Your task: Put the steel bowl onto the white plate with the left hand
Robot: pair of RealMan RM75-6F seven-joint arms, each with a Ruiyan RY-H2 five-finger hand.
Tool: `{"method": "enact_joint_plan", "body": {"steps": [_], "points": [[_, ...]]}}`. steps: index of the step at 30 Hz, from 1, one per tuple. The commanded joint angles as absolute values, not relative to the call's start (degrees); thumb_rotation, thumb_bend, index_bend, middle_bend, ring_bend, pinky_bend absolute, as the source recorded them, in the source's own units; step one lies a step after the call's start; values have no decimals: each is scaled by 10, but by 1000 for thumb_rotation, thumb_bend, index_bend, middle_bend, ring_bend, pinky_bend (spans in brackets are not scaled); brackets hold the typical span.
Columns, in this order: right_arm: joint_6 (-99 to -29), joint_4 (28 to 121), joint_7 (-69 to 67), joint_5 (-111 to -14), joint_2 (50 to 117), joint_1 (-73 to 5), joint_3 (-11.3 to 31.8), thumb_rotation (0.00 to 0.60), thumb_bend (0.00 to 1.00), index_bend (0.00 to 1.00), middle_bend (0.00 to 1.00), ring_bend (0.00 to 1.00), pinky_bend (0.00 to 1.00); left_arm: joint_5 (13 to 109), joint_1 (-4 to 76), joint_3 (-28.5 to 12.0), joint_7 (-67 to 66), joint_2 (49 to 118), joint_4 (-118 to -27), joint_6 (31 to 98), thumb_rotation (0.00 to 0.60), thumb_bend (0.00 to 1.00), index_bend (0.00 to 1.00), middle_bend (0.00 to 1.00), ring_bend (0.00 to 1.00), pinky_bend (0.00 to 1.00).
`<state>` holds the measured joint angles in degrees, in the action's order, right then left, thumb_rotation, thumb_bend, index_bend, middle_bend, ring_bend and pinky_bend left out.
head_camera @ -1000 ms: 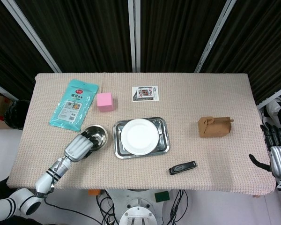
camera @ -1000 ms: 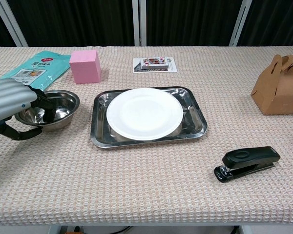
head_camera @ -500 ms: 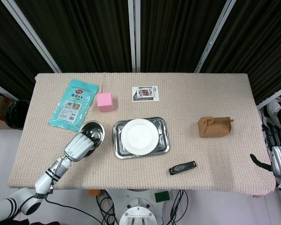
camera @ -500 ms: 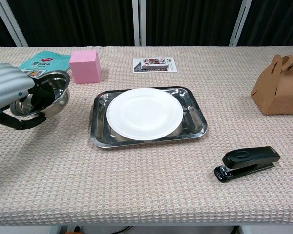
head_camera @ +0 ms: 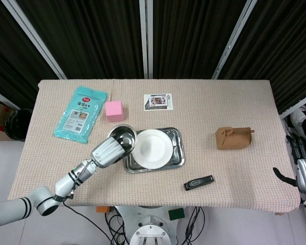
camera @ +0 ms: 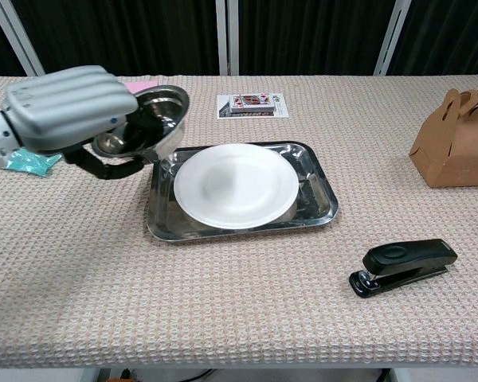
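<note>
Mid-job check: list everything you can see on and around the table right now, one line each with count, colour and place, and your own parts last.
steel bowl: 1, silver, held tilted above the tray's left edge
white plate: 1, white, on the tray
steel tray: 1, silver, table centre
pink cube: 1, pink, behind the bowl
teal packet: 1, teal, far left
playing card pack: 1, white, back centre
paper box: 1, brown, right
stapler: 1, black, front right
left hand: 1, grey, grips the bowl
right hand: 1, grey, off the table's right edge, holds nothing
</note>
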<state>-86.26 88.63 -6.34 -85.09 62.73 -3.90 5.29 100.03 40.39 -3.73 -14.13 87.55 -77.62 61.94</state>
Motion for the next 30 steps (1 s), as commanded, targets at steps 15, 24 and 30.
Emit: {"method": "enact_joint_plan", "body": {"steps": [15, 24, 30], "points": [[-861, 873, -79, -846, 628, -35, 52, 600, 176, 0, 0, 0, 0, 971, 497, -57, -191, 966, -718, 523, 600, 460, 691, 683, 535, 587], [-855, 863, -90, -840, 629, -37, 55, 600, 176, 0, 0, 0, 0, 968, 515, -45, -187, 989, -696, 518, 600, 460, 687, 684, 535, 587], [-852, 851, -102, -834, 630, -35, 56, 600, 176, 0, 0, 0, 0, 968, 521, -35, -189, 998, -678, 518, 600, 459, 671, 674, 528, 584]]}}
